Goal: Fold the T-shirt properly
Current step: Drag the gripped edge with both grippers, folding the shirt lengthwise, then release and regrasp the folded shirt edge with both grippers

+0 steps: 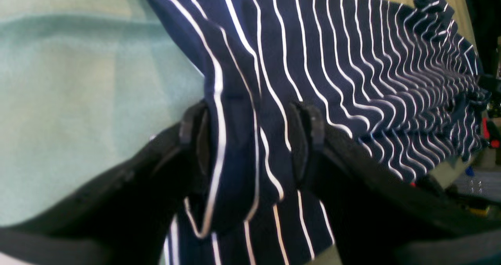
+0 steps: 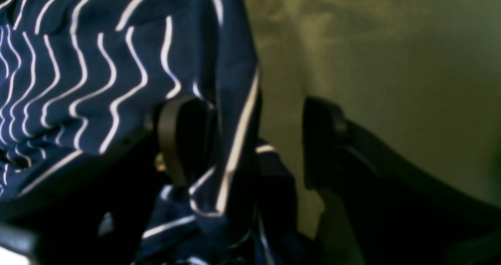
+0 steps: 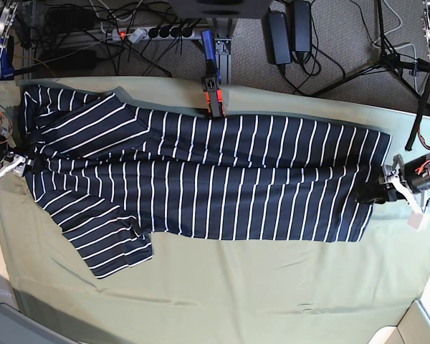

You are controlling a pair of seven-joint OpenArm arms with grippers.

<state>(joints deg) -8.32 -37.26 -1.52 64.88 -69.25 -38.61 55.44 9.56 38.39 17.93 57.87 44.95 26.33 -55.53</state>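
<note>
Item one: the T-shirt, navy with thin white stripes. We find it spread lengthwise across the worktop, which is covered in olive-green cloth; in the base view it runs from nine o'clock to three o'clock, with the sleeves at the nine o'clock end, one sleeve pointing toward seven o'clock.

Item two: the left claw. In its wrist view we see both jaws standing part open with a bunched fold of the striped fabric lying between them, not pinched. In the base view this claw sits at three o'clock, at the shirt's hem.

Item three: the right claw. We see its jaws wide, a hanging edge of shirt beside one finger and clear of the other. In the base view it sits at nine o'clock, at the sleeve end.

Item four: an orange-and-black clamp at twelve o'clock on the worktop's far edge.
</note>
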